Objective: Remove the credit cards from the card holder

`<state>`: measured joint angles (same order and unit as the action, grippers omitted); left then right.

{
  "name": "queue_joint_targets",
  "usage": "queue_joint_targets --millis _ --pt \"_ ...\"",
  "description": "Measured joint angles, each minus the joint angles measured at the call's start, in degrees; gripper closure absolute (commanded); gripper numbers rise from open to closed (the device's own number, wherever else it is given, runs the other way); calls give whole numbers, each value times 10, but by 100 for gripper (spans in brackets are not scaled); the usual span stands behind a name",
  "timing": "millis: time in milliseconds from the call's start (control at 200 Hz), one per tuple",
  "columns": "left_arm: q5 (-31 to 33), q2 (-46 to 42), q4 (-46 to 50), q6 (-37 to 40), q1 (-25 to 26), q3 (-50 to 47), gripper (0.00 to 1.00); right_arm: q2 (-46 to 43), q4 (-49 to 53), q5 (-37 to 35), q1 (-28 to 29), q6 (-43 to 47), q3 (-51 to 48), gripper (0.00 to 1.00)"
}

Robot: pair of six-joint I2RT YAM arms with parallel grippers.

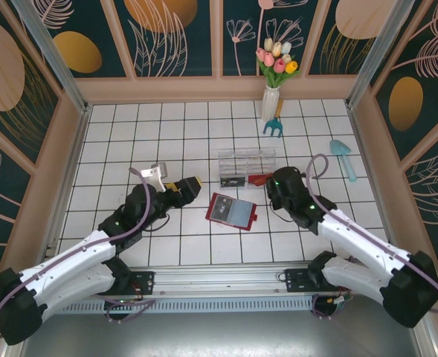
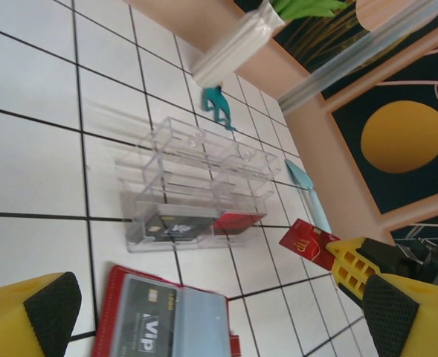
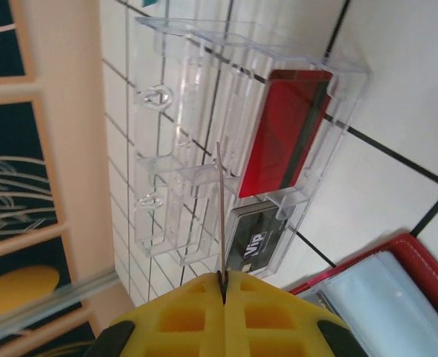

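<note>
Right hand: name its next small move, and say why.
Probably ease the red card over the clear box and let go: the right hand pinches it beside the box, which already holds a black card and a second red card.

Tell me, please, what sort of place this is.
Probably a staged robot test booth, not a real room: a white tiled tabletop, low walls of dark green panels printed with leaves, and two white-and-black robot arms bolted to a grey metal rail.
</note>
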<state>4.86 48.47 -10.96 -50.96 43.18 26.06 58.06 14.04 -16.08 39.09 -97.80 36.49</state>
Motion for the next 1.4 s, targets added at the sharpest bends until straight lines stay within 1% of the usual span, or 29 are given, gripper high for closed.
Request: queue_joint_targets --millis 150,345,530,866,1171,1401 --pt "28 -16 25 15 0 3 1 55 41 -48 23 -98 37 100" --pt "36 -19 31 27 0 3 1 105 75 -87 26 -167 79 100" --pt "36 -17 33 35 0 3 1 149 103 -101 17 -167 114 100" --pt "36 -17 33 43 0 3 1 207 129 -107 1 -167 140 100" --pt "36 -17 33 43 0 3 1 230 125 -93 -8 -165 145 100" --pt "36 -16 33 43 0 3 1 254 95 -69 -24 -136 146 100"
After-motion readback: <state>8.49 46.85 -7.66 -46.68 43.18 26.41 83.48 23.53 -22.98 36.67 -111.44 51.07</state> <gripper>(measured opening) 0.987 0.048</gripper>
